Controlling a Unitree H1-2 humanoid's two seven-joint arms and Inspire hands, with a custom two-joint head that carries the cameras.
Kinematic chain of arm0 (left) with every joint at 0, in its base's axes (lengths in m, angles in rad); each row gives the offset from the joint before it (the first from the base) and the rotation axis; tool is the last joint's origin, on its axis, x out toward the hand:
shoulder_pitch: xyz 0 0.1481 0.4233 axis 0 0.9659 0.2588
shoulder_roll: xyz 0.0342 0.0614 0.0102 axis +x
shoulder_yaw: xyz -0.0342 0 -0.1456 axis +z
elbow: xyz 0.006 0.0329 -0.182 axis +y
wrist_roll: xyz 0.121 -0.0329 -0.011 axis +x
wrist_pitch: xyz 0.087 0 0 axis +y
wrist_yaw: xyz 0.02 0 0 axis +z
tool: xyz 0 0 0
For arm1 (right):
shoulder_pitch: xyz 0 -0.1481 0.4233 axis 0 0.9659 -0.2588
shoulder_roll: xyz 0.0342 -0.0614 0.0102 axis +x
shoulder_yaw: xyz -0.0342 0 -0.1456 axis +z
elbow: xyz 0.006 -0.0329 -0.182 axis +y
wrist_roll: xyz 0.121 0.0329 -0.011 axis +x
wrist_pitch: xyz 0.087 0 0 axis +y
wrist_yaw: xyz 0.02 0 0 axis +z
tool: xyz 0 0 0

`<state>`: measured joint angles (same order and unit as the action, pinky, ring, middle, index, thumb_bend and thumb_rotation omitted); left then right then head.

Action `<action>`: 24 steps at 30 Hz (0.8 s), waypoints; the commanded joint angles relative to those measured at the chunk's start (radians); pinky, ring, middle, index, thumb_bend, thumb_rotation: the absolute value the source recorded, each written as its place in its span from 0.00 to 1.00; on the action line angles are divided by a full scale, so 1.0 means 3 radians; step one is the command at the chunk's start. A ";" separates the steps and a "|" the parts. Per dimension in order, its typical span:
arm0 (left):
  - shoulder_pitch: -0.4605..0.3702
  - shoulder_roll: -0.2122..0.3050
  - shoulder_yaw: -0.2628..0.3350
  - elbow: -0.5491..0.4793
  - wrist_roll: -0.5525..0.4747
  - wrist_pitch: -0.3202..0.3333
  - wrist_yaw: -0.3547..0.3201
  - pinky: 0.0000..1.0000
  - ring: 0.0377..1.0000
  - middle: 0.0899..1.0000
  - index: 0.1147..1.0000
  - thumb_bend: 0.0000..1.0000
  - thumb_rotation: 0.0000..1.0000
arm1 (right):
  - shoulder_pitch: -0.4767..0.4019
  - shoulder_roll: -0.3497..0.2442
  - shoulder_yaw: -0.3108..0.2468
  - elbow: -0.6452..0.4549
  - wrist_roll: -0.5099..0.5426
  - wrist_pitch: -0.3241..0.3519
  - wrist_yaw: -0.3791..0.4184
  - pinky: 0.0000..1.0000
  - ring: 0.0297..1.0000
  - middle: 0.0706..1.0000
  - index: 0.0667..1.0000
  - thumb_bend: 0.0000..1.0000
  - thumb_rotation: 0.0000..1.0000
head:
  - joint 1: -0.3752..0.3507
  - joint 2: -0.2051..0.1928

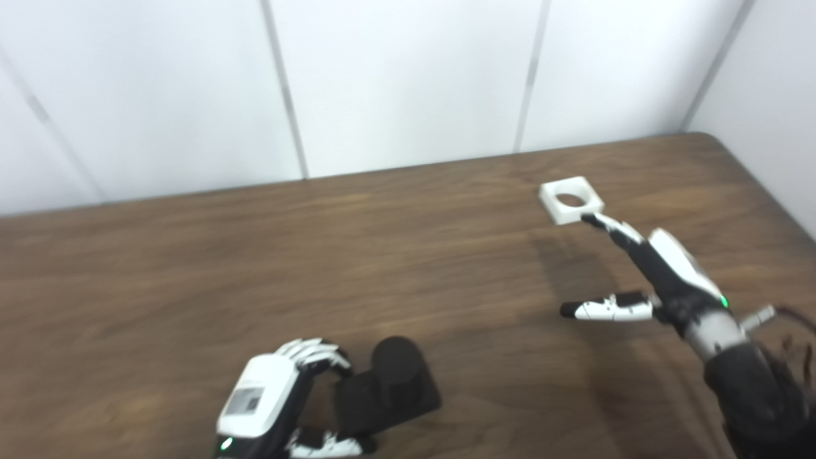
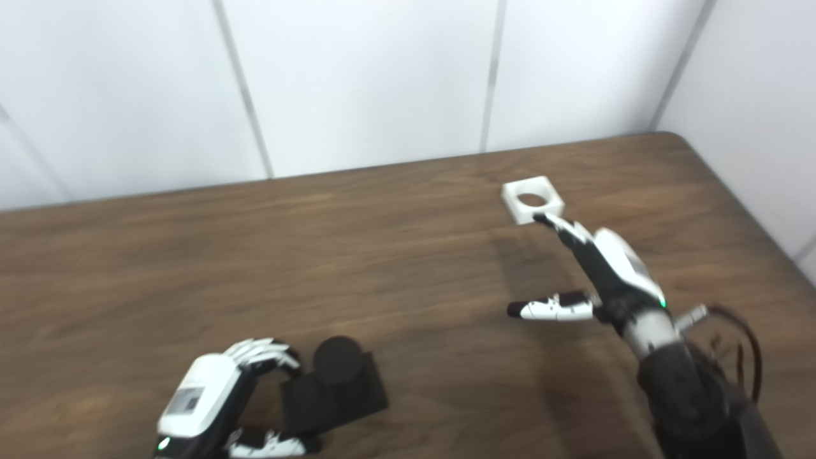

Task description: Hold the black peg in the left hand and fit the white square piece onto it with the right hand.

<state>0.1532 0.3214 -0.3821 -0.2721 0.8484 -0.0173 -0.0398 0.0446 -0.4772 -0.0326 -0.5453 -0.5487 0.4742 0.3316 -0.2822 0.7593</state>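
Observation:
The black peg [image 1: 394, 381], a round post on a square black base, rests on the brown table [image 1: 319, 255] near the front edge, left of centre. My left hand [image 1: 274, 398] is curled beside the base's left edge, fingers over its corner and thumb below; I cannot tell if it grips. The white square piece [image 1: 571, 200] with a round hole lies flat at the far right. My right hand [image 1: 644, 268] is open, fingers stretched out with their tips at the piece's near edge and the thumb spread left. It holds nothing.
White wall panels [image 1: 408, 83] stand right behind the table's far edge. The table's right edge [image 1: 774, 197] runs close to my right arm. Black cables [image 2: 733, 357] hang at my right wrist.

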 commanded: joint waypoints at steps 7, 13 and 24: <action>0.0032 0.0096 0.0103 0.0192 0.0009 0.0024 -0.0160 0.80 0.79 0.71 0.42 0.52 0.05 | -0.0651 -0.0434 0.0268 0.0363 -0.0655 -0.0020 0.0474 0.99 1.00 0.95 0.90 0.81 0.14 | -0.0243 -0.0010; 0.0050 0.0096 0.0156 0.0142 -0.0046 0.0027 -0.0235 0.77 0.79 0.71 0.42 0.52 0.04 | -0.1039 -0.0635 0.0492 0.0821 -0.0862 -0.0092 0.0613 1.00 1.00 0.96 0.89 0.82 0.12 | -0.0305 -0.0010; 0.0093 0.0114 0.0202 0.0068 -0.0104 0.0003 -0.0282 0.74 0.79 0.71 0.42 0.52 0.04 | -0.1579 -0.0728 0.0779 0.1673 -0.1017 -0.0332 0.0511 1.00 1.00 0.95 0.89 0.84 0.17 | -0.0407 -0.0019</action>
<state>0.1425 0.3216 -0.3263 -0.2725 0.8131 -0.0513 -0.0620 -0.3763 -0.6624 0.2078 -0.0457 -0.8329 0.3979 0.5172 -0.4034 0.7532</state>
